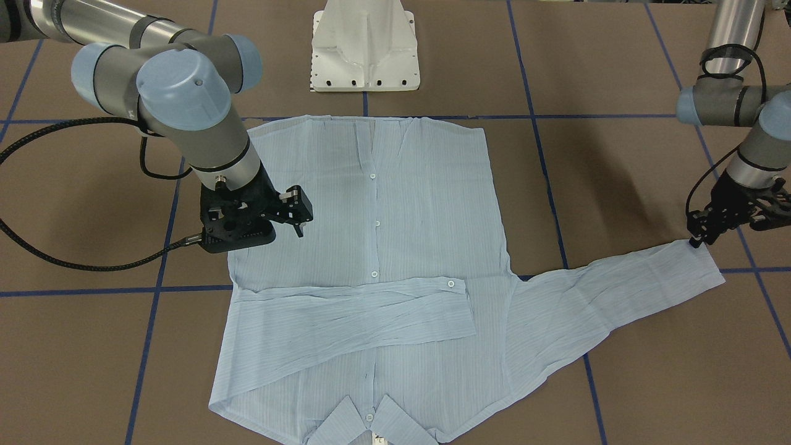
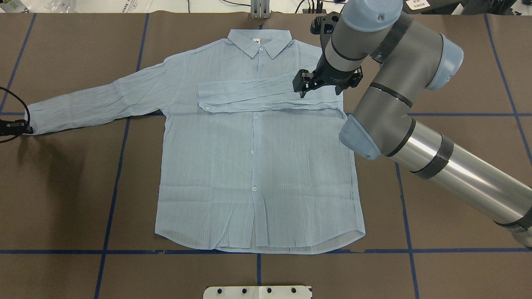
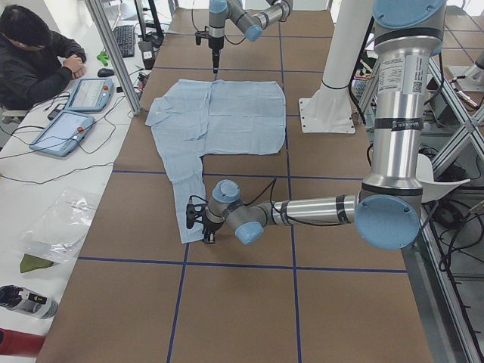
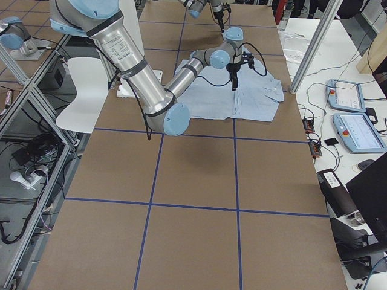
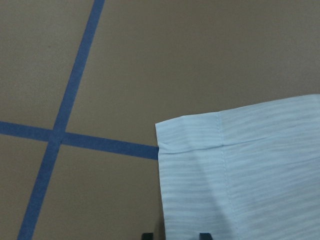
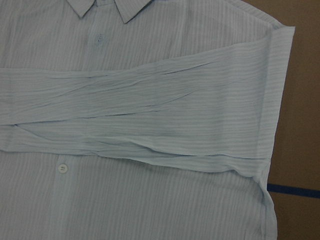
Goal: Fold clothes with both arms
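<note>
The pale-blue striped shirt (image 2: 257, 166) lies flat on the brown table, buttons up, with its collar (image 2: 259, 43) at the far side. One sleeve (image 2: 249, 93) is folded across the chest. The other sleeve (image 2: 104, 99) stretches out to my left. My right gripper (image 2: 301, 85) hovers open and empty well above the folded sleeve near the shoulder; it also shows in the front view (image 1: 298, 215). My left gripper (image 1: 697, 240) is low at the outstretched sleeve's cuff (image 5: 200, 132). Its fingertips (image 5: 203, 235) stand apart, with the cuff edge between them.
The white pedestal base (image 1: 364, 49) stands at the robot's side of the shirt. Blue tape lines (image 2: 116, 174) cross the table. My right arm's elbow (image 2: 395, 104) hangs over the table beside the shirt. An operator (image 3: 30, 53) sits at a side desk with tablets.
</note>
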